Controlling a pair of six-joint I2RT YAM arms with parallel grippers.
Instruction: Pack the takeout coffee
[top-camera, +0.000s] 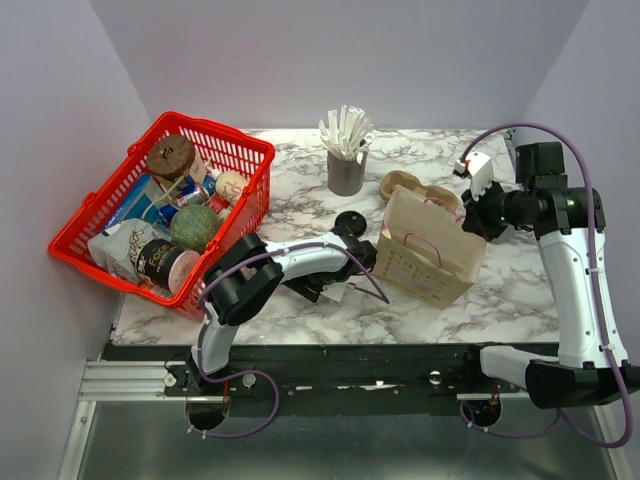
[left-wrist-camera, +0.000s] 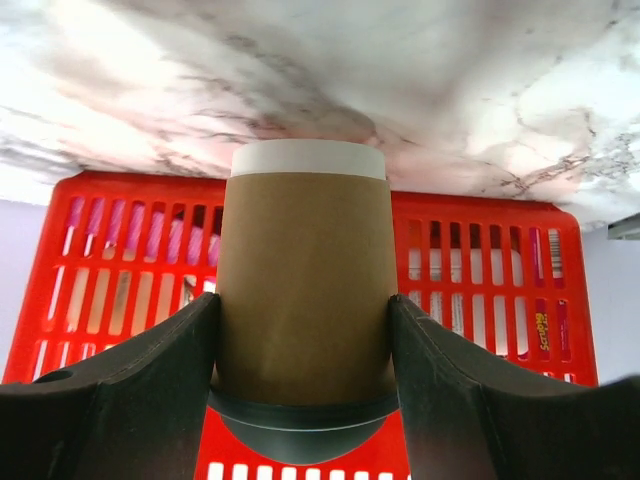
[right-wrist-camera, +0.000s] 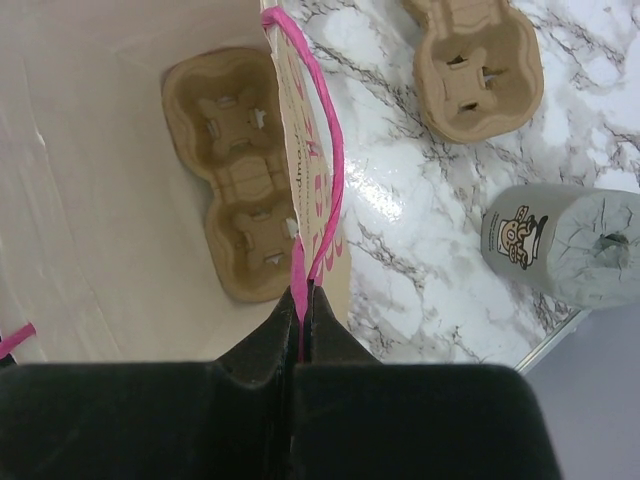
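The tan paper cup (left-wrist-camera: 305, 280) sits between my left fingers (left-wrist-camera: 120, 390), which press on both its sides. Its white end points at the marble table, and a dark curved part shows at its near end. In the top view my left gripper (top-camera: 318, 285) is folded back under its own arm, left of the brown paper bag (top-camera: 430, 250), and the cup is hidden. The round black lid (top-camera: 349, 222) lies on the table beyond the left wrist. My right gripper (top-camera: 462, 212) (right-wrist-camera: 303, 295) is shut on the bag's pink handle (right-wrist-camera: 325, 150), above the open bag (right-wrist-camera: 100, 150).
One brown pulp carrier (right-wrist-camera: 235, 170) lies inside the bag; another (top-camera: 402, 186) (right-wrist-camera: 478, 70) is on the table behind it. A grey cup of white sticks (top-camera: 346, 165) (right-wrist-camera: 565, 245) stands at the back. A red basket (top-camera: 250, 150) (left-wrist-camera: 480, 260) of groceries sits at the left.
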